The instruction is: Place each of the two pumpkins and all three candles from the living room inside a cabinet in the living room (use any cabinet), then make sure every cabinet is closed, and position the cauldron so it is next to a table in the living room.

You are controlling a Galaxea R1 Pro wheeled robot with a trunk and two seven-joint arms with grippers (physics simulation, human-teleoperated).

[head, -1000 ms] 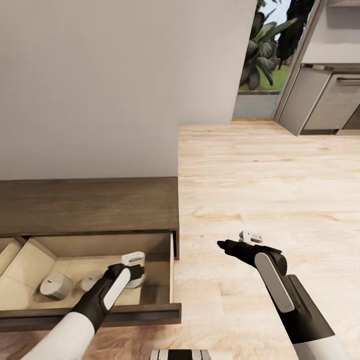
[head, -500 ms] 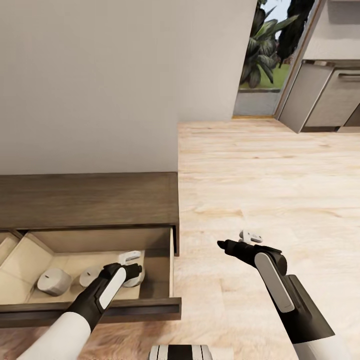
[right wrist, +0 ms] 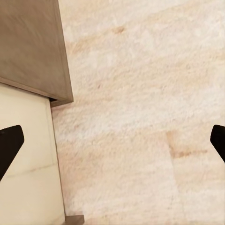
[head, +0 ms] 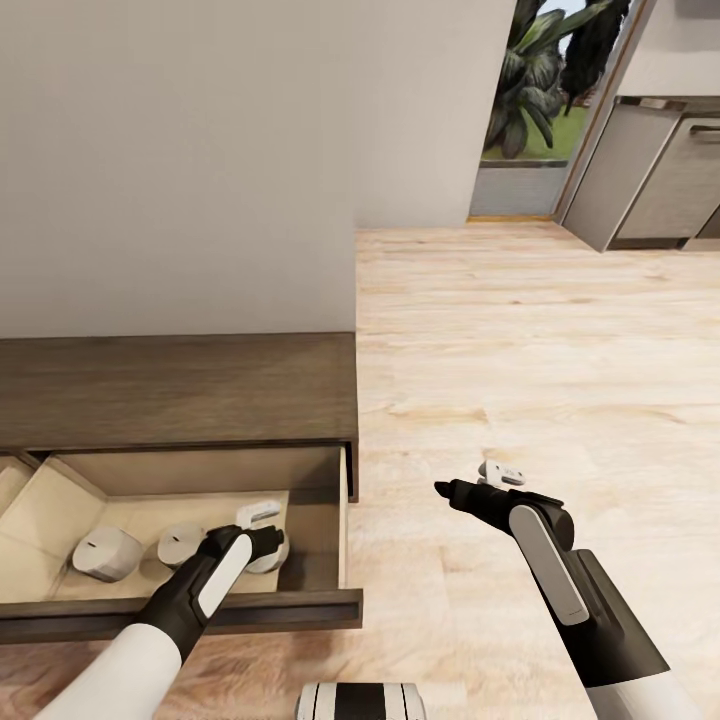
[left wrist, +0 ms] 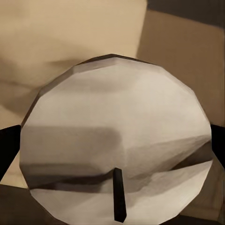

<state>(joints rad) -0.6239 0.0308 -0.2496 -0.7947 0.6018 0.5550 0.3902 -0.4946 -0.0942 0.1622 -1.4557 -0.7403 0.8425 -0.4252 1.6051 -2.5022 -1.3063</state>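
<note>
**A:** Where are your candles?

**B:** All three sit in the open drawer [head: 318, 530] of the cabinet [head: 180, 395]. One candle [head: 106, 554] lies toward the drawer's left, a second candle [head: 180, 543] just beside it, and the third candle [left wrist: 117, 150] is at your left gripper [head: 268, 540], seen close up in the left wrist view with its short black wick [left wrist: 119, 194] facing the camera.

**A:** Is your left gripper pinching it?

**B:** Dark fingertips [left wrist: 8, 150] show on either side of that candle, hard against its flanks, so your left gripper is clamped on it, low inside the drawer near its right wall.

**A:** And your right gripper?

**B:** Your right gripper [head: 470, 485] hangs over the plank floor [head: 520, 340], right beside the cabinet, its fingertips [right wrist: 9, 145] spread wide with nothing between them. The right wrist view looks down on the cabinet's corner and the pale drawer side.

**A:** Further out?

**B:** A beige wall [head: 200, 160] behind the cabinet, and a glazed opening with plants [head: 535, 80] beyond.
</note>
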